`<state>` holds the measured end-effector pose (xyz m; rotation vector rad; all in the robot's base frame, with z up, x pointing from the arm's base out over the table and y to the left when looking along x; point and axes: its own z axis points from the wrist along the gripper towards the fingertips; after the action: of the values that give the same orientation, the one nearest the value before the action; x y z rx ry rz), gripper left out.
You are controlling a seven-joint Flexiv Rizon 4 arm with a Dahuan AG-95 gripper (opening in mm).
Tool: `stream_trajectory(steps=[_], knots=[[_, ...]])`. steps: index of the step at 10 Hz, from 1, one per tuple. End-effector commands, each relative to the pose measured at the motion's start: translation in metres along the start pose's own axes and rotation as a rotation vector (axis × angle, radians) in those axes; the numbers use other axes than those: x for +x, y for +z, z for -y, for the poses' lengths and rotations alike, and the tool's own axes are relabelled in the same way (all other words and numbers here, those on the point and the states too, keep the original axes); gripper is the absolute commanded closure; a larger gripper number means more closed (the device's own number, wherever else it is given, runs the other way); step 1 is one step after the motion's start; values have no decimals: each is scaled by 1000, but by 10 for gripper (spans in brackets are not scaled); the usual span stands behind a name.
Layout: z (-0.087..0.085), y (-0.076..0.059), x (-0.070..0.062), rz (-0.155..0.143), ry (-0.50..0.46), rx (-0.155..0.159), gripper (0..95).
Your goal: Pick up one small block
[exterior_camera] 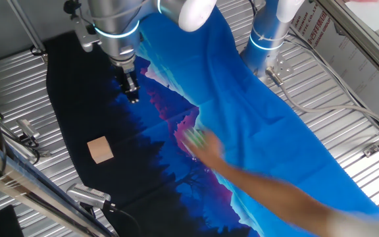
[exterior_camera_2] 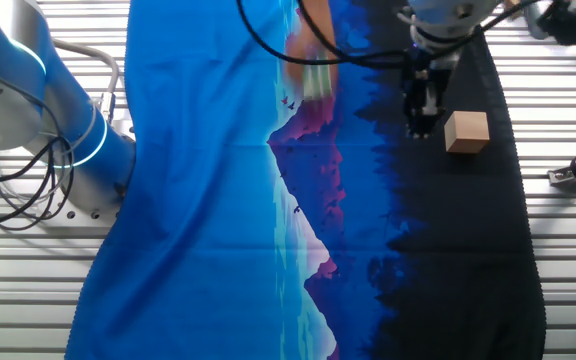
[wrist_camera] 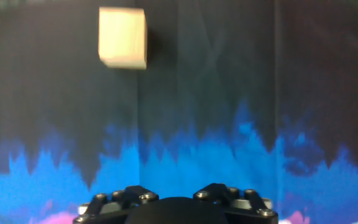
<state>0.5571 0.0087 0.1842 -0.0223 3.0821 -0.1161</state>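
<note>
pale wooden cube [exterior_camera: 100, 149] on printed blue-black cloth [exterior_camera: 255, 112], jaws apart from it

Here's the worktop [exterior_camera: 347, 125], a ribbed, silvery metal surface running in slats. Spread across it lies a printed cloth [exterior_camera: 242, 99], bright blue on one side, shading through pink mountain shapes into a black forest silhouette. On that black part sits the small block [exterior_camera: 101, 149], flat and alone. Cables [exterior_camera_2: 28, 190] trail over the bare metal beside the cloth's blue edge.
</note>
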Motion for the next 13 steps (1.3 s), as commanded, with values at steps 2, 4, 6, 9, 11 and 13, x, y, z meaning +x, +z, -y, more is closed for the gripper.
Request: stream_trajectory(steps=[2,4,6,9,11,13], knots=[[10,2,-6,1,-22,2,950],[18,5,-15,7,-29,-1,950],[27,5,-32,8,-53,5,950],[31,-2,-58,1,-42,3,950],[28,1,-66,-3,-33,0,950],[27,6,-70,4,-28,-1,950]])
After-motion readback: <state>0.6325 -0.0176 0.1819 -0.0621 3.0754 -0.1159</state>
